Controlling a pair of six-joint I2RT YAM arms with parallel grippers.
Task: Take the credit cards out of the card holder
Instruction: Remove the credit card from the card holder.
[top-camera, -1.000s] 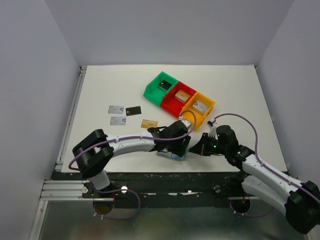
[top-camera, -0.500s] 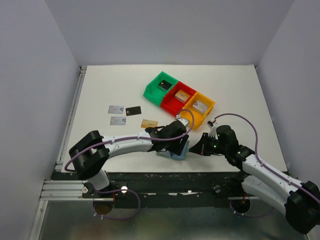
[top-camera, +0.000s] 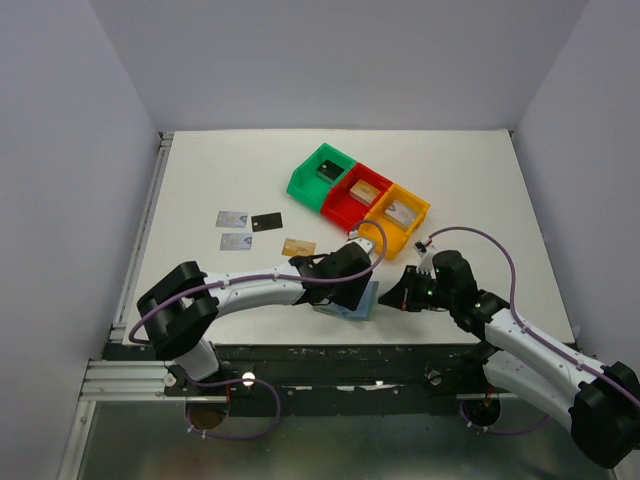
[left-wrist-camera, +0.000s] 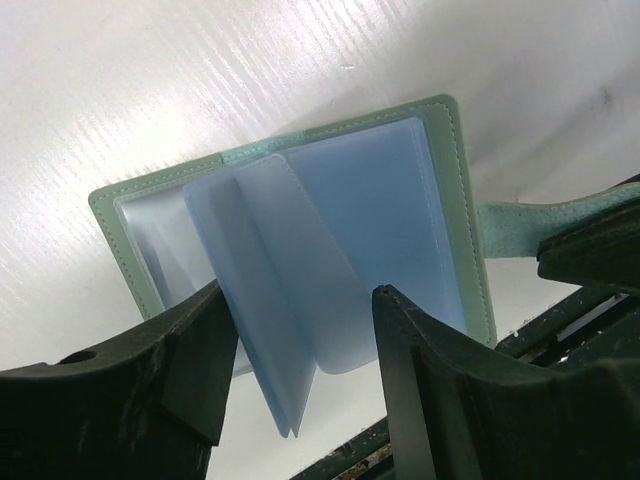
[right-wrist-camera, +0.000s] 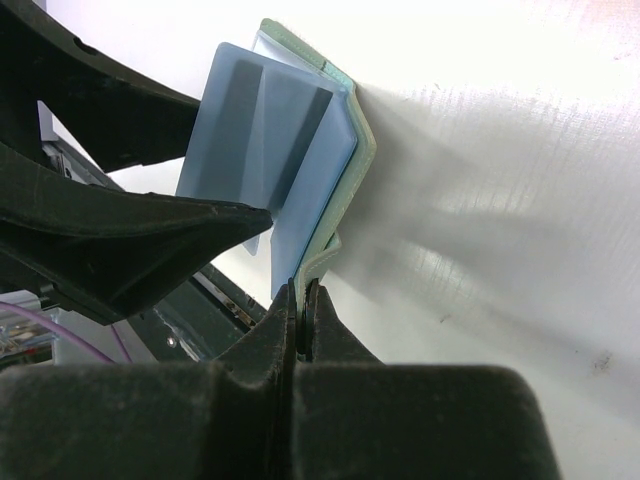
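Observation:
The card holder (top-camera: 360, 300) lies open near the table's front edge: a pale green cover with blue see-through sleeves (left-wrist-camera: 330, 220). My left gripper (top-camera: 342, 283) hovers right over it, open. Loose sleeve leaves stand between its fingers (left-wrist-camera: 300, 370), and no card shows in them. My right gripper (top-camera: 393, 297) is shut on the holder's strap tab (right-wrist-camera: 303, 300) at its right side. Credit cards lie on the table to the left: two silver-grey ones (top-camera: 232, 218) (top-camera: 236, 241), a black one (top-camera: 266, 222) and a tan-gold one (top-camera: 298, 247).
A green bin (top-camera: 322, 172), a red bin (top-camera: 357, 195) and an orange bin (top-camera: 400, 215) stand in a diagonal row behind the grippers, each with a small item inside. The table's front edge (top-camera: 330, 345) runs just below the holder.
My left gripper has shifted slightly left over the holder, so more of the holder's right part shows. The right gripper has kept its grip without moving.

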